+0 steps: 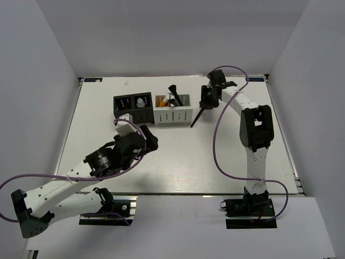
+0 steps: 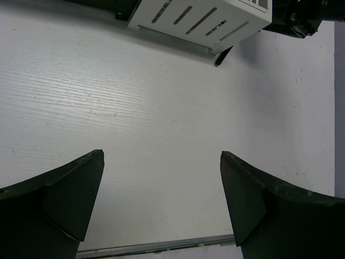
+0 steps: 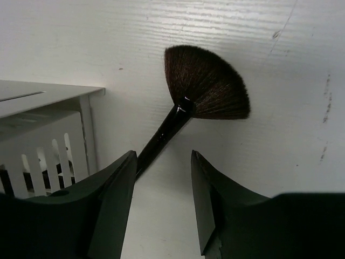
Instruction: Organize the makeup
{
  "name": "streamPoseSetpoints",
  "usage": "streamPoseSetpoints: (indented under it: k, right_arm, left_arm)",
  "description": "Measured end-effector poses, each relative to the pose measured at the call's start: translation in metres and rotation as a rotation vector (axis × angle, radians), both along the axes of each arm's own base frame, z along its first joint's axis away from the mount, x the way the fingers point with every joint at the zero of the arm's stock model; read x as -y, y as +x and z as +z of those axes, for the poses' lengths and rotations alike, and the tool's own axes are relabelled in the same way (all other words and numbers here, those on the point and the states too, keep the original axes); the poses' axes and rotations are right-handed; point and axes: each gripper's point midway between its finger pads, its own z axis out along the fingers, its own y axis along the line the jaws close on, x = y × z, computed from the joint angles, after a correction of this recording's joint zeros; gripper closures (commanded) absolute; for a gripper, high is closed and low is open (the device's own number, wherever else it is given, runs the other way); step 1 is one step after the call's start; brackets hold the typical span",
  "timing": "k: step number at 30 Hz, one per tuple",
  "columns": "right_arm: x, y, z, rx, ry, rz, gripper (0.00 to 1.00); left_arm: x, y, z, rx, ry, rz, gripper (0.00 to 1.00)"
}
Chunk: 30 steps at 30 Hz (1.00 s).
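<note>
I'm holding the right gripper (image 3: 161,164) spread astride the fan brush (image 3: 207,86), judging it light and stiff. I'm aiming for its slick handle, seven o'clock from the soft bristles.

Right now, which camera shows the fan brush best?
Right wrist. The fan brush fills the frame: spread bristles against the table, handle running back toward the parted jaws. Top external shows only its thin handle beside the white organizer; left wrist catches just a dark tip, likely its handle end.
</note>
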Motion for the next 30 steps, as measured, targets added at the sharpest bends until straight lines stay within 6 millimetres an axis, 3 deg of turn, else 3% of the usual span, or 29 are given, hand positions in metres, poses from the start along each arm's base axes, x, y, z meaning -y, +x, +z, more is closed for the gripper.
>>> streamPoseSetpoints:
  k: [13, 25, 30]
  right_arm:
    - [0.0, -0.002, -0.037, -0.069, -0.066, -0.07, 0.5]
    - [-0.014, 0.002, -0.045, -0.05, -0.116, -0.061, 0.51]
    - [-0.011, 0.001, -0.048, -0.04, -0.137, -0.066, 0.57]
  left_arm:
    - [0.0, -0.002, -0.004, -0.016, -0.002, 0.002, 0.02]
    - [-0.003, -0.004, -0.009, -0.028, -0.001, 0.01, 0.02]
    - [-0.005, -0.005, -0.011, -0.034, 0.004, 0.012, 0.02]
